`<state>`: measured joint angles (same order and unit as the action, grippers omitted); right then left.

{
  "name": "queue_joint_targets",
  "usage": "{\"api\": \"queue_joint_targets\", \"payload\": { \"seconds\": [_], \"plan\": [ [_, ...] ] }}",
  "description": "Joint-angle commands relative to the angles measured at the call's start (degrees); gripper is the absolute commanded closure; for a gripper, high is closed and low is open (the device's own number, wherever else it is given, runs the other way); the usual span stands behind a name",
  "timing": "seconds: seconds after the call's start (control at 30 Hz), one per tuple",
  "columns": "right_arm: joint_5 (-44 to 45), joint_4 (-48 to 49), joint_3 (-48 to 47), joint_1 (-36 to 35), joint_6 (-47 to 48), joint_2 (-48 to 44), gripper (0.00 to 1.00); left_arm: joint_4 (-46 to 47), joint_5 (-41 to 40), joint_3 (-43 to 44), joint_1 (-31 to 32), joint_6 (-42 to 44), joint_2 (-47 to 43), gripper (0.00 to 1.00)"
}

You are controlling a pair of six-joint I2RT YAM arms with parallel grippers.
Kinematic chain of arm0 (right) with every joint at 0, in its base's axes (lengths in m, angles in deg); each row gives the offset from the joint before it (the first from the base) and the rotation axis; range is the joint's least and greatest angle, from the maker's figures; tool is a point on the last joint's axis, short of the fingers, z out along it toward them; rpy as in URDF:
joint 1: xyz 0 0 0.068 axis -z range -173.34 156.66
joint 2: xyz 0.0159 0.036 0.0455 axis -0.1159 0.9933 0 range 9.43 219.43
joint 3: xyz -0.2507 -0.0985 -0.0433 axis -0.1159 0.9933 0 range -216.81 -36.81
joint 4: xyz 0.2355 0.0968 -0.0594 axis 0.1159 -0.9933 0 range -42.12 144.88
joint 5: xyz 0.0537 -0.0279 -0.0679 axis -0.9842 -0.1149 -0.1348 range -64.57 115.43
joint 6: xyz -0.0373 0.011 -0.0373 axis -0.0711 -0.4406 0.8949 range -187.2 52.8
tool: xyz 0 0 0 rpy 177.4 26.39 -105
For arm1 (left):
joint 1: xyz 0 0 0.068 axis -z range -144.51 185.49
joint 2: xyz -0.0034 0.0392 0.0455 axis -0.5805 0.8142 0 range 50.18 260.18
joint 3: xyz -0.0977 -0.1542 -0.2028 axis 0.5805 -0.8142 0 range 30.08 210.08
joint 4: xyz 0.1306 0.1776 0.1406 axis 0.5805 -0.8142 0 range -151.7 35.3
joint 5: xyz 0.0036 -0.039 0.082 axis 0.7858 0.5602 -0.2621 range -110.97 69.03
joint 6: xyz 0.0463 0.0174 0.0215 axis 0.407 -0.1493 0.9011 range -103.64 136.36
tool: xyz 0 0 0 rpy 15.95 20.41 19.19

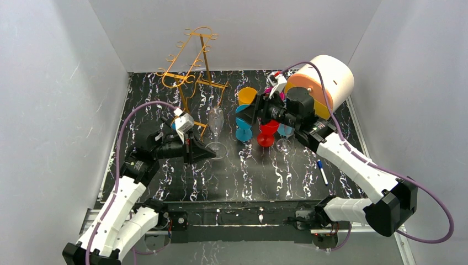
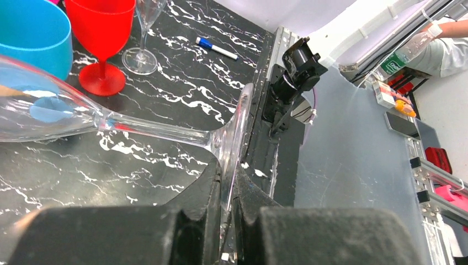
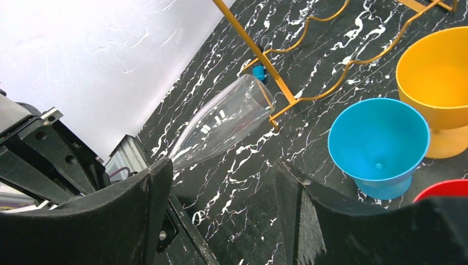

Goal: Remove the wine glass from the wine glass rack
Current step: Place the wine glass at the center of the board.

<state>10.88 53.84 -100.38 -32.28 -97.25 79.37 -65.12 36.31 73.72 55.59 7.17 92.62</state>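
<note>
The left gripper [image 2: 226,221] is clamped on the glass [image 2: 154,130] by the rim of its foot. The glass is tipped nearly on its side, clear of the rack [image 1: 190,61] and just in front of its base, so the removal looks done, with only setting down and letting go left. The right gripper [image 3: 221,182] hangs empty, fingers apart, by the coloured cups [image 3: 381,143]; whether the foot rests on the table [image 1: 276,176] I cannot tell, and the bowl's mouth is cut off in the left wrist view.

Wine glass [image 2: 66,113] bowl off-frame, L edge
</note>
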Motion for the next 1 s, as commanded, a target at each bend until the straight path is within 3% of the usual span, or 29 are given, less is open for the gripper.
{"api": "queue_joint_targets", "payload": {
  "seconds": [0.0,0.17,0.27,0.43,0.53,0.63,0.67,0.8,0.97],
  "plan": [
    [-2.0,-3.2,-4.4,3.0,-2.3,0.3,0.26,11.7,2.9,-1.0,0.2,1.3,1.8,1.0],
    [-10.0,-5.6,-6.7,4.0,-1.1,0.7,0.23,16.4,10.7,-1.5,0.3,4.2,5.3,1.0],
    [-13.1,-4.7,-6.1,5.9,-2.0,0.3,0.23,16.4,14.8,-3.3,0.3,11.3,4.4,1.0],
    [-26.5,-5.9,-7.9,12.4,-5.4,2.6,0.23,15.8,22.3,-3.7,0.3,19.8,3.8,1.0],
    [-28.3,-3.5,-5.5,15.6,-7.6,2.2,0.24,7.9,25.3,-1.7,0.3,27.4,6.3,1.0],
    [-30.2,-1.9,-4.2,17.0,-9.0,1.9,0.24,-15.2,29.7,2.9,0.3,53.4,10.8,1.0],
    [-30.5,-2.2,-4.4,17.0,-9.1,1.8,0.24,-18.5,29.9,3.3,0.3,56.2,12.2,1.0],
    [-31.0,-2.0,-3.9,17.1,-9.0,0.6,0.23,-20.4,29.8,2.3,0.3,57.4,14.9,1.0],
    [-30.3,-2.5,-3.9,17.1,-8.9,1.4,0.23,-23.1,28.5,3.7,0.3,59.3,11.2,1.0]
  ]
}}
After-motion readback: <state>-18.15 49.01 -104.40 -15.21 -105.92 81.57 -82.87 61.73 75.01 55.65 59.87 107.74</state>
